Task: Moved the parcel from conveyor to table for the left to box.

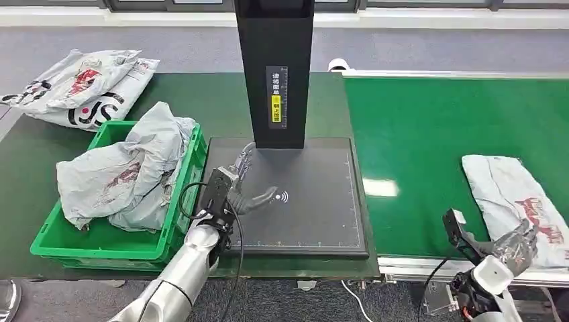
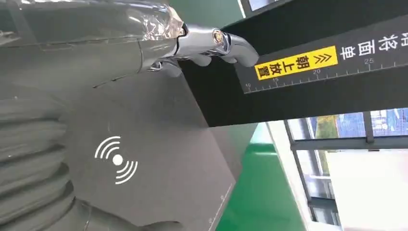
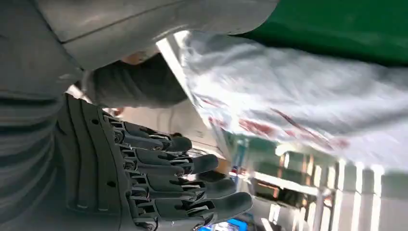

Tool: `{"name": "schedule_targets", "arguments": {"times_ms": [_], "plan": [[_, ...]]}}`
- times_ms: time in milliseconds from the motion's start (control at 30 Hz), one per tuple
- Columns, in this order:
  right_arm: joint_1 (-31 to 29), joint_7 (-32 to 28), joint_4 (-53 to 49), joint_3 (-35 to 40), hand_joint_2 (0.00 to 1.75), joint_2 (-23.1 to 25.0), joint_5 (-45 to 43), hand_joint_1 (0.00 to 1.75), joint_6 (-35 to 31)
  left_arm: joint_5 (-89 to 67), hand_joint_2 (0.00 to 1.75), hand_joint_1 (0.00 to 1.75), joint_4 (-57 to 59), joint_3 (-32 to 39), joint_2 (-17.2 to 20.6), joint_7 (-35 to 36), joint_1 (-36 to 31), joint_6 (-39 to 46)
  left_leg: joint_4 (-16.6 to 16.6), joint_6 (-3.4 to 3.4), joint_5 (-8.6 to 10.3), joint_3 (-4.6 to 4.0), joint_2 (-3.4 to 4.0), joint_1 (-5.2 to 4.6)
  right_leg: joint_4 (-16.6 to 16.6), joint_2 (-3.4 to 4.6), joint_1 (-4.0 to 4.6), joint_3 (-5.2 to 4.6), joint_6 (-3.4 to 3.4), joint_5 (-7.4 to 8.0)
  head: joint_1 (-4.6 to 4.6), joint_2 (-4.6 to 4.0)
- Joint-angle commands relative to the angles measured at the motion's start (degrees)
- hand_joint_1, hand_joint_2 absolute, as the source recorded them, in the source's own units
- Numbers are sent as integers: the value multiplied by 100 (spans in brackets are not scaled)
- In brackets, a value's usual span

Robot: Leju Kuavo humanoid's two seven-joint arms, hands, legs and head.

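A soft grey poly-mailer parcel [image 1: 513, 201] lies flat on the green conveyor [image 1: 429, 134]. It looks light, floppy and slick, so it is likely best taken by its near edge. The right hand [image 1: 513, 247] reaches that edge, fingers spread, gripping nothing. The left hand [image 1: 245, 184] hovers released over the matte black scanner pad [image 1: 315, 215] on the table (a green crate [image 1: 111, 238] of crumpled mailers sits beside it).

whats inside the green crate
The green crate holds crumpled grey parcels with red print, heaped above its rim and spilling over the left edge. How many there are, and anything beneath them, is covered.
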Motion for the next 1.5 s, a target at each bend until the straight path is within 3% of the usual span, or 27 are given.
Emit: {"name": "schedule_targets", "arguments": {"times_ms": [33, 967, 1133, 1167, 1300, 1500], "plan": [[-196, 50, 802, 200, 175, -253, -40, 0, 368, -2, 175, 0, 423, -409, 203, 24, -197, 41, -10, -3, -4, 23, 15, 5, -15, 6, 7, 22, -8, 0, 0, -2], [-195, 290, 823, 435, 175, -362, -3, 0, 776, 51, 175, 0, 277, -339, 236, 113, 57, 247, -11, -2, -4, 20, 16, 3, -15, 7, 5, 23, -5, -1, 0, 0], [-237, 5, 885, 233, 175, -330, -220, 0, 1004, 79, 175, 0, 220, -313, 267, 140, 104, 244, -8, -3, -6, 20, 19, 2, -9, 10, 4, 20, -5, -3, 0, 0], [-245, -64, 923, 190, 175, -324, -217, 175, 1325, 81, 175, 0, 236, -326, 279, 142, 89, 221, -5, -2, -3, 11, 13, 1, -7, 7, 3, 13, -3, -1, 0, 0], [-301, -320, 933, -7, 175, -235, -421, 175, 1664, 104, 175, 0, 289, -292, 314, 134, 47, 223, -7, -2, -4, 19, 17, 5, -13, 8, 8, 21, -4, -1, 0, -2], [-327, -317, 865, -13, 175, -174, -345, 175, 1515, 124, 175, 0, 200, -235, 343, 123, 98, 230, -12, -2, -3, 22, 21, 5, -17, 10, 8, 25, -5, 1, 0, 0]]}}
